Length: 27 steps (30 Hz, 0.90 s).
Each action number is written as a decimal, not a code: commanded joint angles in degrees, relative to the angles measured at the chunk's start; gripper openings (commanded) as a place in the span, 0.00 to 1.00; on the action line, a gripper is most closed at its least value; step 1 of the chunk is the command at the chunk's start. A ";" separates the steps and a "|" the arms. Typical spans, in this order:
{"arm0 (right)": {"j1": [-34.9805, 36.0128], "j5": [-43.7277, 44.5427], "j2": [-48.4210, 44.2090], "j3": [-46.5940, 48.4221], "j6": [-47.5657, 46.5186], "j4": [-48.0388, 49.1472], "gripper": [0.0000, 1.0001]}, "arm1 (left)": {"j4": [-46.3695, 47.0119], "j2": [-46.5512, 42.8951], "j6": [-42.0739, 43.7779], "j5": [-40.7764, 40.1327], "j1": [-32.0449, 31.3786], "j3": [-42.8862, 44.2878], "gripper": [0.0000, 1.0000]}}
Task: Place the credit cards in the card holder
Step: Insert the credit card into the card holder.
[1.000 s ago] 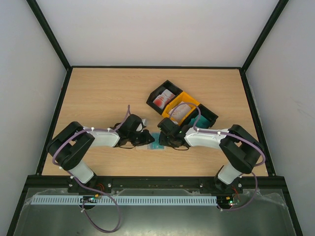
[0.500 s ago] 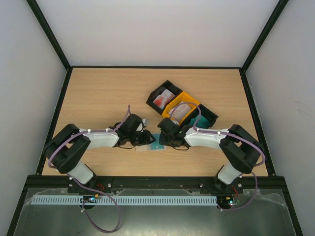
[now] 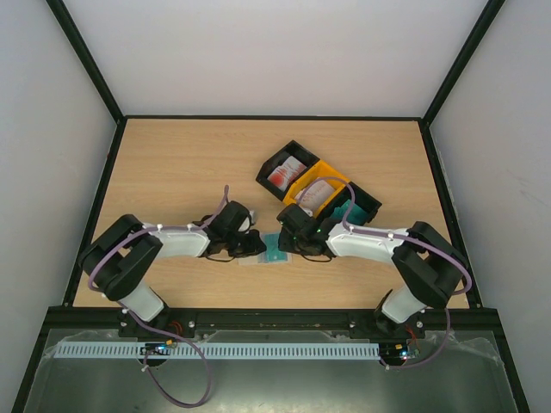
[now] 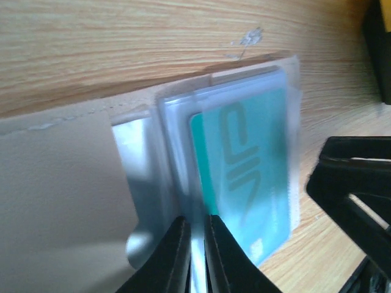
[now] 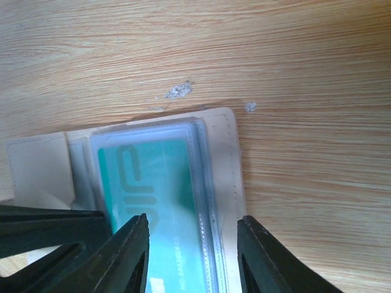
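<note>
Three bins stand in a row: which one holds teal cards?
The black bin at the row's right end, beside the orange bin: teal shows inside it, none in the other two.

Credit card point(image 5: 153, 195) inside card holder point(image 5: 235, 162) on table point(image 3: 172, 163), bins point(image 3: 297, 176) behind.

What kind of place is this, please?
Probably a robot test cell in a laboratory: a wooden table enclosed by plain white walls on a black frame, two robot arms bolted at its near edge, and small bins of cards.
</note>
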 commanded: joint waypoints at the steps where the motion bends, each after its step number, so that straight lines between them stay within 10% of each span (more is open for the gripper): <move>1: 0.05 -0.39 -1.93 -0.18 -0.45 1.05 0.39 | 0.95 2.41 0.31 0.45 -0.34 0.91 0.08; 27: -0.04 -2.18 -0.55 -1.42 0.62 2.27 0.35 | 0.32 -4.94 0.70 -0.76 -0.34 0.34 0.04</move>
